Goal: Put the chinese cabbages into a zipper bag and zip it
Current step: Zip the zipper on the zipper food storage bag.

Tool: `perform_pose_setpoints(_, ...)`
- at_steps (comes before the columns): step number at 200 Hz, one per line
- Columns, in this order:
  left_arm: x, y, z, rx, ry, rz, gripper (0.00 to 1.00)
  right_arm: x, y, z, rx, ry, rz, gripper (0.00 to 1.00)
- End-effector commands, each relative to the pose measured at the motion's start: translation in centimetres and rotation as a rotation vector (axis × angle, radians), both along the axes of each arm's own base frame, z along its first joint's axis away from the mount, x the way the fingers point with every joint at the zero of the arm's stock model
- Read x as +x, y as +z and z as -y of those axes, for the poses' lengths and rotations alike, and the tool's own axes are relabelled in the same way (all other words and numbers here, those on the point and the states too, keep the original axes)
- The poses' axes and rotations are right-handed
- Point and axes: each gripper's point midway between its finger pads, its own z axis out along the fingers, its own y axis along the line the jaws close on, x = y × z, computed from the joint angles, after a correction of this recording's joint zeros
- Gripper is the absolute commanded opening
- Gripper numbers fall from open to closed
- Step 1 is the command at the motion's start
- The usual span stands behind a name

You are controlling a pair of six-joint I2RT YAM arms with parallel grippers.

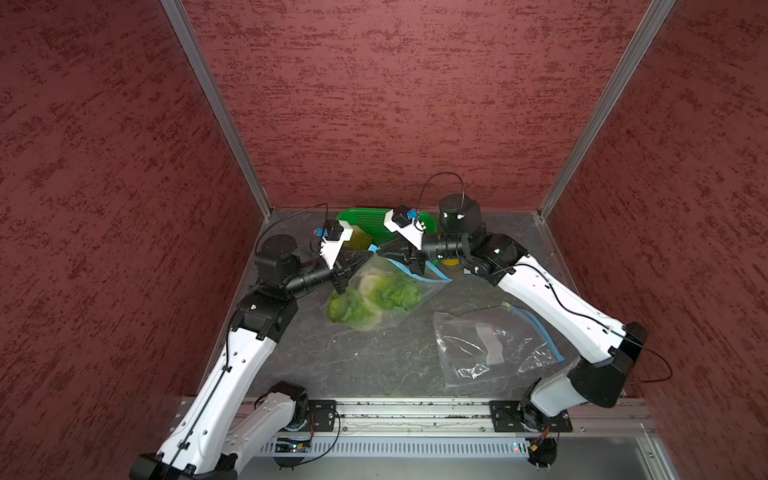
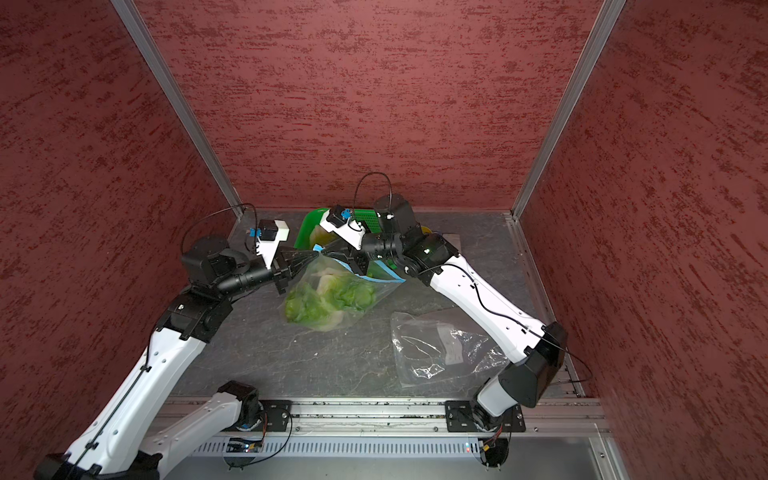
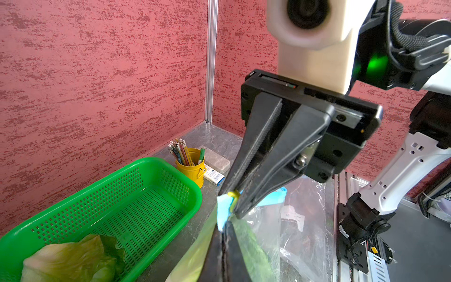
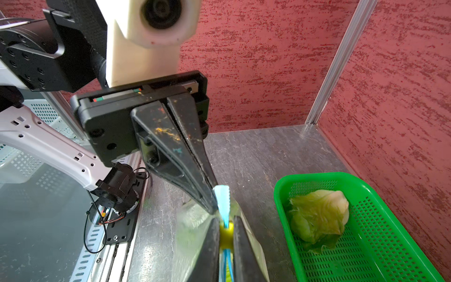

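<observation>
A clear zipper bag (image 1: 388,320) with a blue zip strip hangs between my two grippers, its bottom resting on the table. Light-green chinese cabbages (image 1: 374,297) (image 2: 328,299) fill it. My left gripper (image 1: 368,258) (image 3: 225,225) is shut on the blue end tab (image 3: 223,207) of the strip. Facing it tip to tip, my right gripper (image 1: 377,249) (image 4: 226,219) is shut on the yellow zipper slider (image 4: 226,235) at that same end. Another chinese cabbage (image 4: 319,214) (image 3: 68,261) lies in the green basket (image 4: 278,193) (image 1: 365,218) behind the bag.
A second, empty zipper bag (image 1: 490,345) (image 2: 440,349) lies flat under the right arm. A yellow cup of pencils (image 3: 191,168) and a small box (image 3: 213,174) stand by the basket's far end. Red walls close three sides.
</observation>
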Motion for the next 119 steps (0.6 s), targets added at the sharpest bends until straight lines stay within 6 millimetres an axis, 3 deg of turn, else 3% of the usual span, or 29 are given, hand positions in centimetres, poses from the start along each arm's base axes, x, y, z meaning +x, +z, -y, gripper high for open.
perform_pose_setpoints(1,-0.9,3.6,-0.9,-0.054,0.042,0.13,0.0,1.0,-0.5,2.0,-0.016,-0.078,-0.026,0.08)
perform_pose_setpoints(81,-0.7,4.7,-2.5,-0.066,0.15,0.151,0.0,1.9,-2.2,3.7,-0.023,-0.132,-0.063,0.08)
perform_pose_setpoints(85,-0.6,4.7,-2.6,-0.064,0.159,0.152,0.0,1.4,-1.2,4.2,-0.007,-0.135,-0.045,0.08)
perform_pose_setpoints(119,-0.5,4.8,-3.6,-0.067,0.221,0.151,0.0,1.7,-1.7,5.2,-0.005,-0.162,-0.057,0.08)
